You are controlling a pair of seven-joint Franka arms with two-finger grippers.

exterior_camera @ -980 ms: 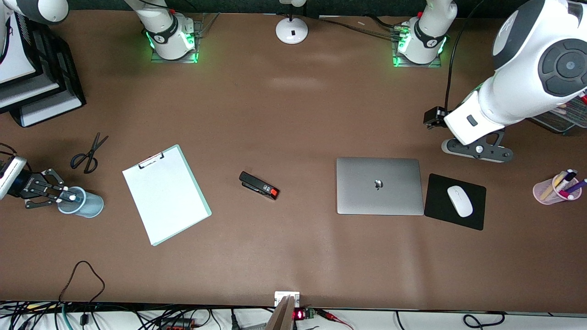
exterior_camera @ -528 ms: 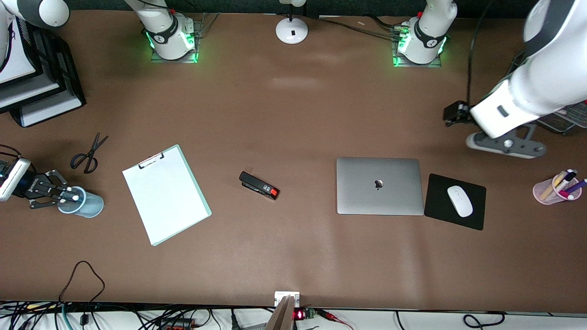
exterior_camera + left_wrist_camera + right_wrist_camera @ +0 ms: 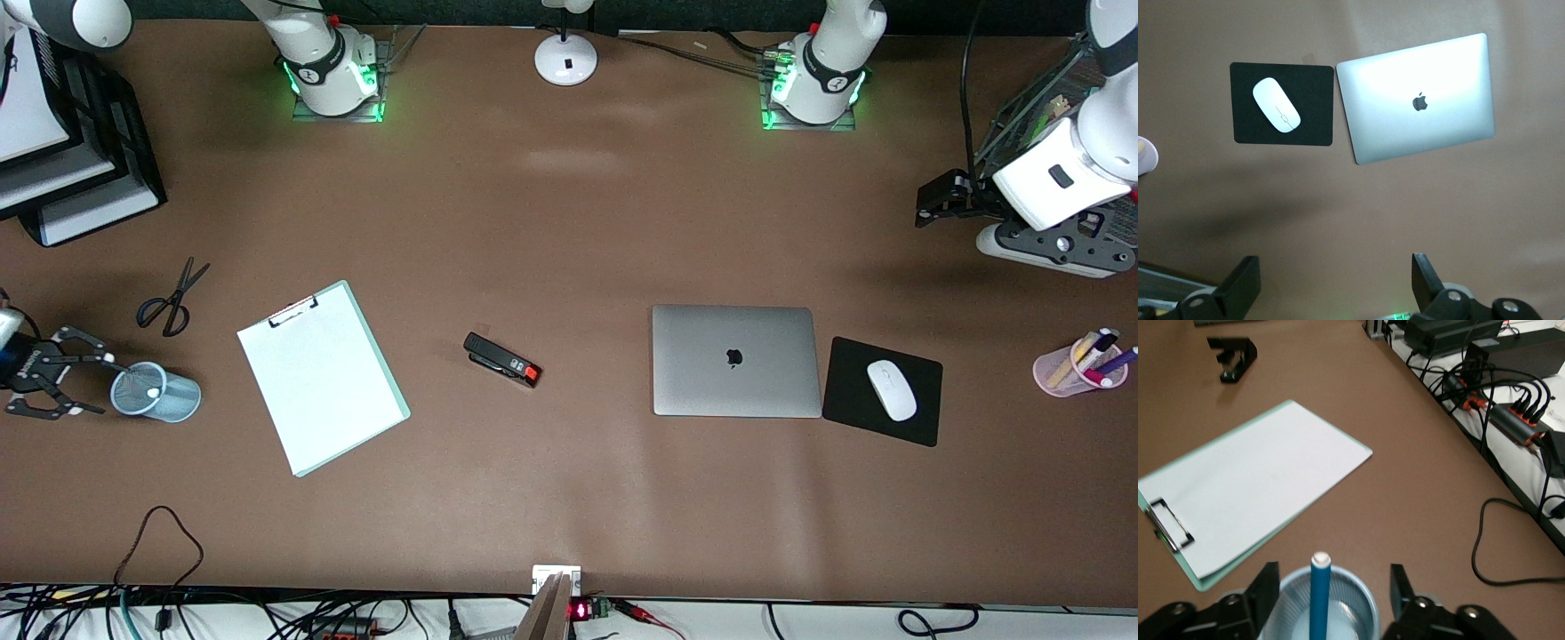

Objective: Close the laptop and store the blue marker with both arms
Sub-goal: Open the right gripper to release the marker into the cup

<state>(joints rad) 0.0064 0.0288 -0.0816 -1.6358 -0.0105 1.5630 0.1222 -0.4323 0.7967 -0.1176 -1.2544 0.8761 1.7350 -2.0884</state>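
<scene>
Laptop [image 3: 736, 360]: we record a slim matte silver slab, rounded corners, lid shut flat, dark apple logo up; a black rectangular pad [image 3: 882, 391] lies just beside it at 3 o'clock, carrying a glossy white oval mouse [image 3: 892, 389].

Marker [image 3: 1318, 595]: we see a smooth blue barrel, whitish cap up, standing in a pale blue mesh cup [image 3: 156, 392] at the right arm's end of the table.

Right gripper [image 3: 69, 386]: fingers spread, just beside the cup's rim, pinching nothing.

Left gripper [image 3: 932, 206]: black fingers spread, empty, over bare brown tabletop at 1 o'clock from the laptop.

Clipboard [image 3: 322, 377]: white sheet on a mint board, metal clip.
</scene>
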